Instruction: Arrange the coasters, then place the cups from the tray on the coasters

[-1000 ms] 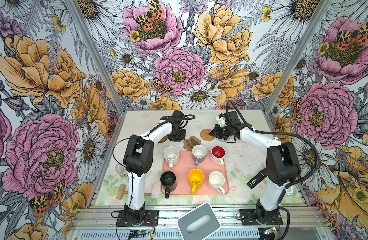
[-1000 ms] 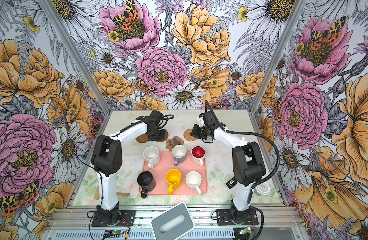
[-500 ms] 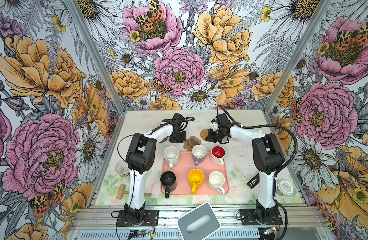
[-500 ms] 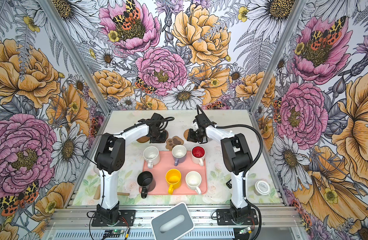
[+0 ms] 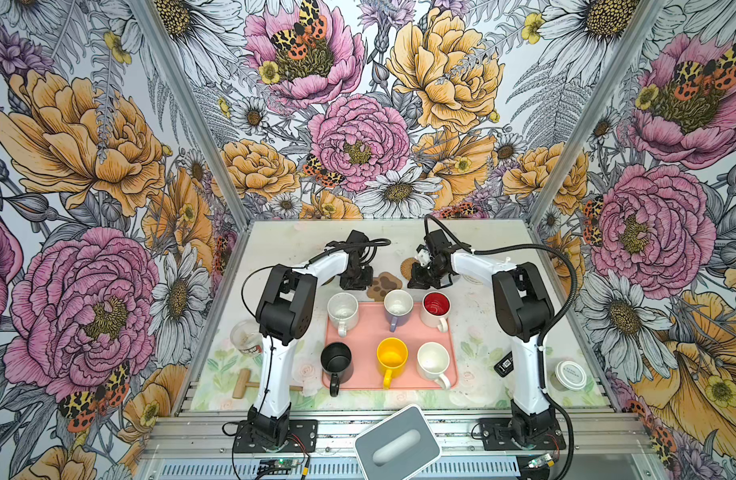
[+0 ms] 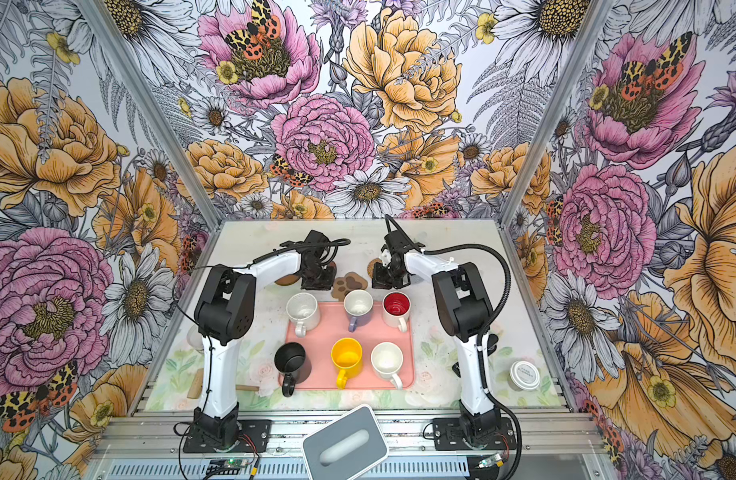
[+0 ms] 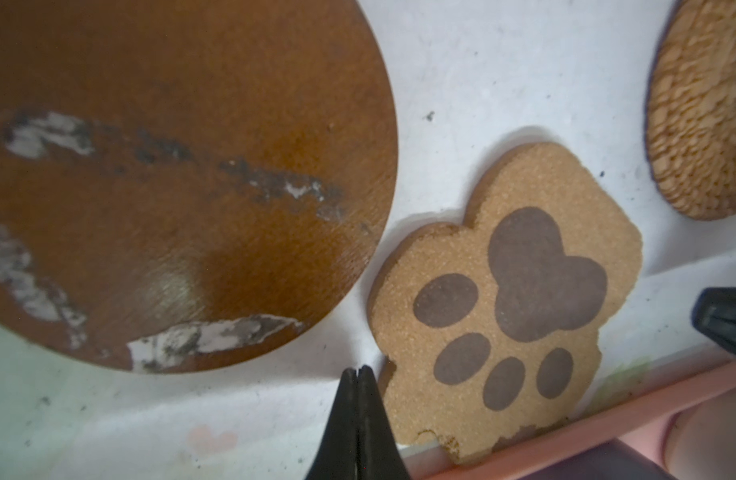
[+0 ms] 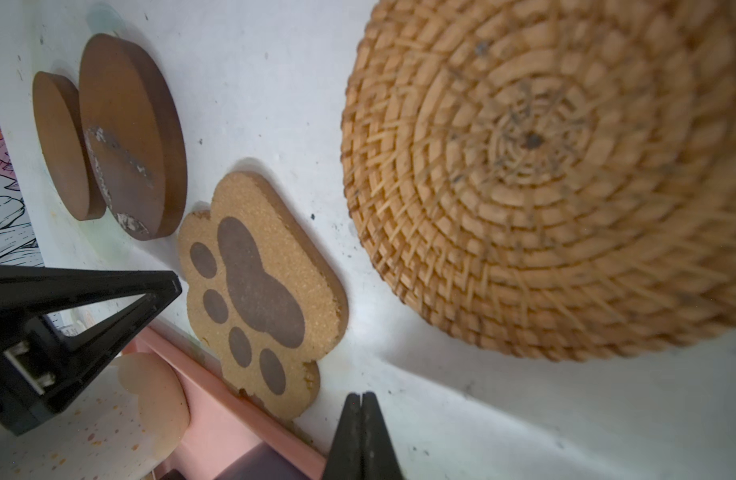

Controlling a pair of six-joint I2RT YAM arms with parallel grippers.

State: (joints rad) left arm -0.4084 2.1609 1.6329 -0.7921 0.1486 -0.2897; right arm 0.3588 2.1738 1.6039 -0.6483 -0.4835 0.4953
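Arranging coasters, judged barely begun. Left gripper (image 7: 360, 370) fingers together, empty, beside overlapping brown discs (image 8: 125, 124); paw-print coaster (image 7: 512, 299) against tray (image 5: 367, 333) rim; rattan coaster (image 8: 545, 174) apart; right gripper (image 8: 361, 395) fingers together, empty. Six cups (image 5: 392, 355) on tray, none placed.

Rattan coaster (image 8: 545, 178) blurred, cut by frame edge; brown disc (image 7: 171, 166) cropped; glass jar (image 5: 242, 336) half-hidden behind left arm (image 5: 283, 307).
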